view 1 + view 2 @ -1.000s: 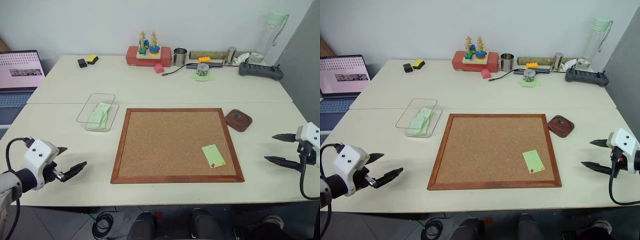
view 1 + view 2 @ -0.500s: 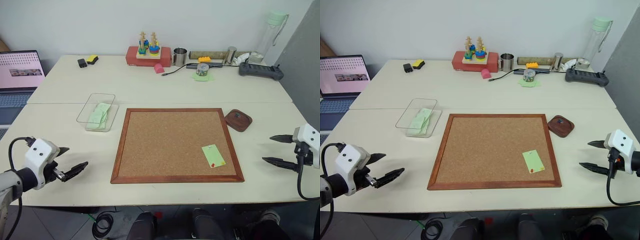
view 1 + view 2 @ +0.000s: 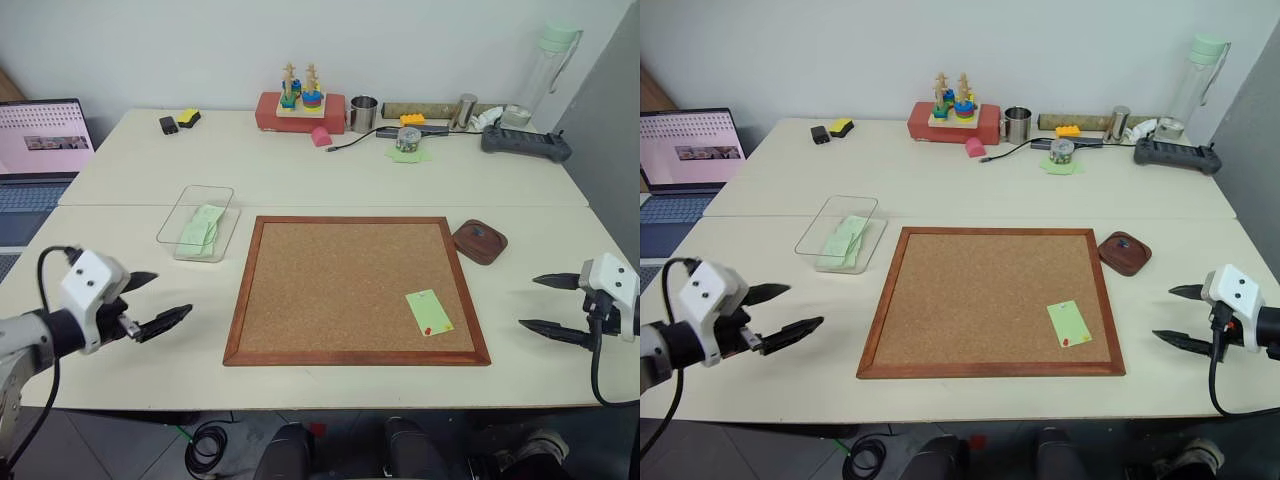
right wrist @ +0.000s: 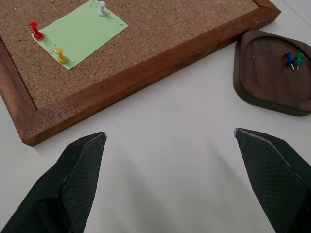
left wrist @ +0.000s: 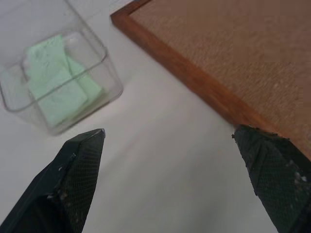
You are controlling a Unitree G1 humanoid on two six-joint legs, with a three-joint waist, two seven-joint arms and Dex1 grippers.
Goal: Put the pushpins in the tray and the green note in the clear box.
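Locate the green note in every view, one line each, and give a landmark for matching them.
Left eye view: green note pinned near the cork board's lower right corner.
Right eye view: same spot, lower right of the board.
Left wrist view: not in it; the papers in the clear box are other, paler ones.
Right wrist view: upper left, pinned.
Shared landmark: the cork board's wooden frame.

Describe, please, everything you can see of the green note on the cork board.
The green note is a small, thin rectangle of light yellow-green paper lying flat on the cork board, near its front right corner and slightly askew to the frame. Three pushpins hold it: a red one and a yellow one at the corners of one short edge, a white one at the opposite end. Neither gripper touches it.
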